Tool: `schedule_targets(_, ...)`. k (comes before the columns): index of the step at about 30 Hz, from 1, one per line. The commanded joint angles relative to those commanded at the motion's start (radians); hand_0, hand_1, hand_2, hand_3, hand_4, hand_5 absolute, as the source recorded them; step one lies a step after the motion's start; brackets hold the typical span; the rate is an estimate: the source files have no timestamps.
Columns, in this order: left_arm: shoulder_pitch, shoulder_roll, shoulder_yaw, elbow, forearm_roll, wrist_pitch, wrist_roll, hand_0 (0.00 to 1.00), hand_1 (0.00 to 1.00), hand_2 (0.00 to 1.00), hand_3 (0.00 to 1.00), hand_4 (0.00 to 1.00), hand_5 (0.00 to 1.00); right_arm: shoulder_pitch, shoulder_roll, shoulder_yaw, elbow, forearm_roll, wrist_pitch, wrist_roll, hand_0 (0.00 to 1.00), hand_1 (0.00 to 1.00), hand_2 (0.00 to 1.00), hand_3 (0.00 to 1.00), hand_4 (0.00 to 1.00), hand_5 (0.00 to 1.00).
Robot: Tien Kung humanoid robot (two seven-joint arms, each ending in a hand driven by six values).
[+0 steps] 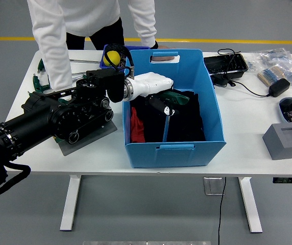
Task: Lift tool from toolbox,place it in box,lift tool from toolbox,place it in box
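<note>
From my seat I saw the blue box [174,153] on the white counter [248,127]; inside it my left hand [153,88] was clamped on the green-handled tool [172,99], its blade angled down over dark cloth; behind the box stood a person [79,20] in white sleeves

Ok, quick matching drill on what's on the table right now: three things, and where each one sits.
Things:
1. green-handled tool
2. grey block
3. yellow ball

Places:
A. right end of the table
B. small blue bin behind the left arm
C. inside the blue box, in the left hand

Pairs: 1-C, 2-A, 3-B
</note>
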Motion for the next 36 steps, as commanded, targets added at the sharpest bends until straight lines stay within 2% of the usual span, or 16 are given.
schedule_targets(5, -0.006, -0.010, 0.009, 0.005, -0.019, -0.037, -0.007, 0.157, 0.092, 0.137, 0.218, 0.862, 0.626, 0.004, -0.002, -0.001, 0.000, 0.001, -0.001, 0.003, 0.641, 0.614, 0.682, 0.552, 0.775, 0.674)
schedule_targets(6, -0.008, -0.012, 0.011, 0.006, -0.021, -0.038, -0.010, 0.238, 0.212, 0.265, 0.442, 0.907, 0.705, 0.005, -0.003, 0.000, 0.000, 0.000, -0.002, 0.003, 0.640, 0.612, 0.681, 0.551, 0.774, 0.673)
schedule_targets(11, -0.017, -0.024, 0.021, 0.018, -0.019, -0.025, -0.026, 0.238, 0.212, 0.265, 0.442, 0.907, 0.705, 0.011, -0.004, 0.005, -0.001, -0.009, -0.003, 0.003, 0.640, 0.612, 0.681, 0.551, 0.774, 0.673)
schedule_targets(12, -0.019, -0.026, 0.022, 0.021, -0.017, -0.021, -0.029, 0.318, 0.346, 0.452, 0.539, 0.930, 0.739, 0.012, -0.005, 0.006, -0.001, -0.012, -0.003, 0.002, 0.633, 0.611, 0.679, 0.550, 0.773, 0.672)
schedule_targets(17, -0.025, -0.027, 0.021, 0.035, 0.003, 0.008, -0.041, 0.318, 0.346, 0.452, 0.539, 0.930, 0.739, 0.014, -0.006, 0.011, -0.001, -0.021, -0.004, 0.000, 0.633, 0.611, 0.679, 0.550, 0.773, 0.672)
schedule_targets(18, -0.026, -0.027, 0.019, 0.038, 0.009, 0.013, -0.042, 0.450, 0.508, 0.602, 0.627, 0.954, 0.745, 0.015, -0.006, 0.012, -0.001, -0.023, -0.004, -0.001, 0.633, 0.611, 0.676, 0.551, 0.772, 0.673)
schedule_targets(24, -0.031, -0.027, -0.003, 0.057, 0.034, 0.056, -0.050, 0.450, 0.508, 0.602, 0.627, 0.954, 0.745, 0.016, -0.008, 0.016, 0.000, -0.033, -0.004, -0.003, 0.633, 0.611, 0.676, 0.551, 0.772, 0.673)
schedule_targets(25, -0.031, -0.026, -0.010, 0.059, 0.036, 0.068, -0.055, 0.522, 0.588, 0.681, 0.676, 0.962, 0.740, 0.016, -0.008, 0.017, 0.000, -0.034, -0.005, -0.003, 0.630, 0.608, 0.677, 0.550, 0.771, 0.671)
schedule_targets(27, -0.032, -0.024, -0.023, 0.056, 0.039, 0.089, -0.066, 0.522, 0.588, 0.681, 0.676, 0.962, 0.740, 0.016, -0.008, 0.018, 0.001, -0.036, -0.005, -0.004, 0.630, 0.608, 0.677, 0.550, 0.771, 0.671)
schedule_targets(31, -0.033, -0.020, -0.049, 0.039, 0.039, 0.133, -0.094, 0.540, 0.606, 0.710, 0.692, 0.971, 0.738, 0.016, -0.009, 0.024, 0.003, -0.048, -0.006, -0.007, 0.631, 0.607, 0.675, 0.549, 0.771, 0.670)
schedule_targets(36, -0.029, -0.013, -0.084, -0.002, 0.042, 0.164, -0.115, 0.543, 0.608, 0.711, 0.693, 0.975, 0.737, 0.015, -0.009, 0.026, 0.003, -0.051, -0.006, -0.008, 0.632, 0.608, 0.675, 0.549, 0.770, 0.668)
